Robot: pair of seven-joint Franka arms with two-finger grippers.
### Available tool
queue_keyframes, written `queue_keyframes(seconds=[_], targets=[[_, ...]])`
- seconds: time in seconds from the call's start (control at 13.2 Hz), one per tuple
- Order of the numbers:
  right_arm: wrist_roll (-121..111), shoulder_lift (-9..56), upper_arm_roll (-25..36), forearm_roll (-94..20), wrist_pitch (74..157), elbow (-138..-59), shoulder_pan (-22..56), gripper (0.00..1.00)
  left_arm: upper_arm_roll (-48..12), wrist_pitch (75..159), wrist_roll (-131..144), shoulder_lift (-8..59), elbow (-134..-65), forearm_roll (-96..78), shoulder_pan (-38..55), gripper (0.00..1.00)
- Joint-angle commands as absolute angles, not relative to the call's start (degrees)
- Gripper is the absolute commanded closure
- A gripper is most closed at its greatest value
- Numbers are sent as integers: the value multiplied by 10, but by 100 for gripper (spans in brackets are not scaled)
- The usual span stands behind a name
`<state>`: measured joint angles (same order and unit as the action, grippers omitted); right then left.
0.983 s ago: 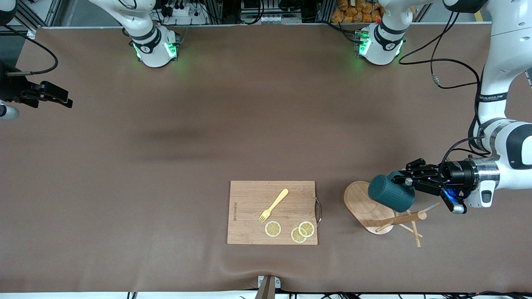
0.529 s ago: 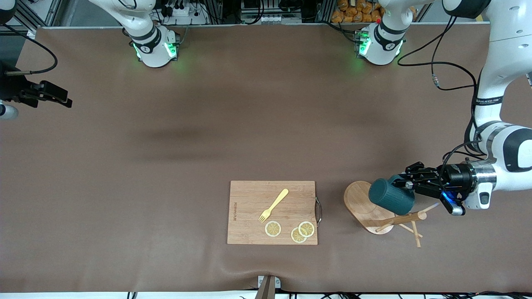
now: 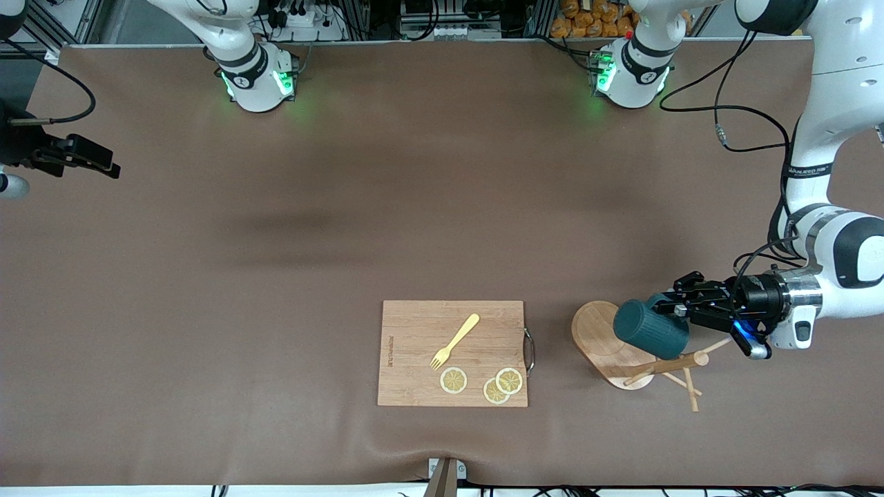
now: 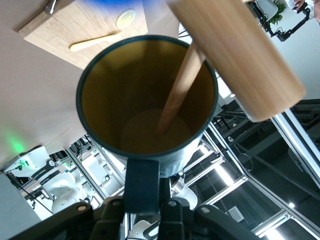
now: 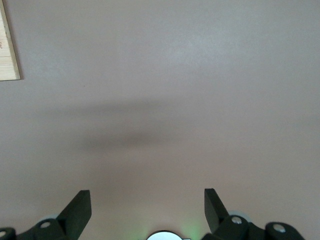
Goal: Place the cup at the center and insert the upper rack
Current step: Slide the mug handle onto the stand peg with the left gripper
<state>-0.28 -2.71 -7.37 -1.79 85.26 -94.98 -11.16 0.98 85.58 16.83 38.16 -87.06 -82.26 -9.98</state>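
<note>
Dark teal ribbed cup (image 3: pixel 650 329), tan inside, handle pinched by left end effector (image 3: pixel 673 308), over rack base (image 3: pixel 599 338), right end effector (image 5: pixel 147 210) released

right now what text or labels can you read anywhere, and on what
Cutting board: a small dark brand mark along its edge toward the right arm's end, too small to read.
Left arm: a black band with light lettering, too blurred to read.
Cup, rack, fork, lemon slices: no text visible.
</note>
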Motion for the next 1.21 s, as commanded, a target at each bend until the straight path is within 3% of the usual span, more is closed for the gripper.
queue_keyframes(seconds=[0.0, 0.83, 0.91, 0.98, 1.06, 1.13], targets=[[12, -36, -75, -16, 845, -948, -106, 0, 6, 846, 160, 389, -866, -837, -109, 100], [13, -35, -75, -8, 852, -949, -98, 0, 7, 846, 147, 409, -863, -860, -109, 100], [13, -33, -75, -1, 853, -949, -98, 0, 6, 846, 148, 410, -863, -864, -109, 92], [13, -33, -75, 4, 854, -949, -98, 0, 7, 846, 157, 410, -863, -870, -109, 57], [13, -32, -75, 5, 857, -949, -98, 0, 7, 846, 167, 409, -862, -878, -110, 11], [13, -31, -75, 11, 857, -949, -98, 0, 7, 846, 171, 406, -861, -878, -112, 0]])
